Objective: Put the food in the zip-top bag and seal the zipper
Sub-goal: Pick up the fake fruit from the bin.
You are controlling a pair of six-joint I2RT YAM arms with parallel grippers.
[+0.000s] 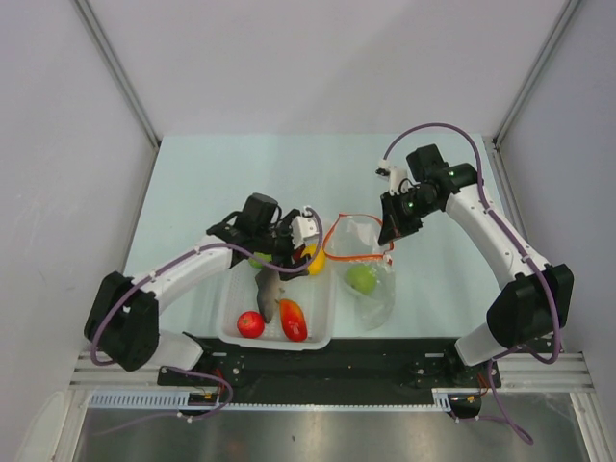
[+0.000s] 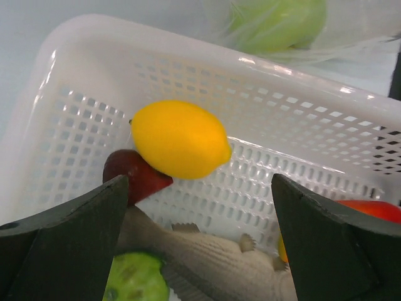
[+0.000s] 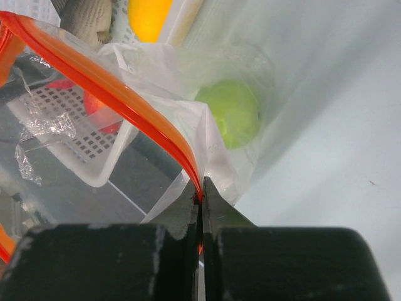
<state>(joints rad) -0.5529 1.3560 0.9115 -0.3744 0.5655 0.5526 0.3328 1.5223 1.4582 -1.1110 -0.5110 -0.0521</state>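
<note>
The zip-top bag [image 1: 371,289] lies to the right of the basket, mouth held open, with a green ball fruit [image 1: 362,279] inside. My right gripper [image 1: 390,234] is shut on the zipper [image 1: 339,253]; in the right wrist view the orange-red zipper [image 3: 125,106] runs straight into the closed right gripper [image 3: 201,195], and the green ball [image 3: 235,113] shows through the plastic. My left gripper [image 2: 199,188] stands wide open over the basket, holding nothing. Ahead of its fingers a yellow fruit [image 2: 180,139] rests against the basket wall, on a dark red fruit [image 2: 128,175]. A grey fish [image 2: 207,263] lies below.
The white perforated basket [image 1: 231,298] sits near the table's front edge, holding a red round fruit [image 1: 250,323], an orange-red pepper piece [image 1: 293,320], the fish [image 1: 268,287] and the yellow fruit [image 1: 314,258]. A green piece [image 2: 135,279] lies under the left finger.
</note>
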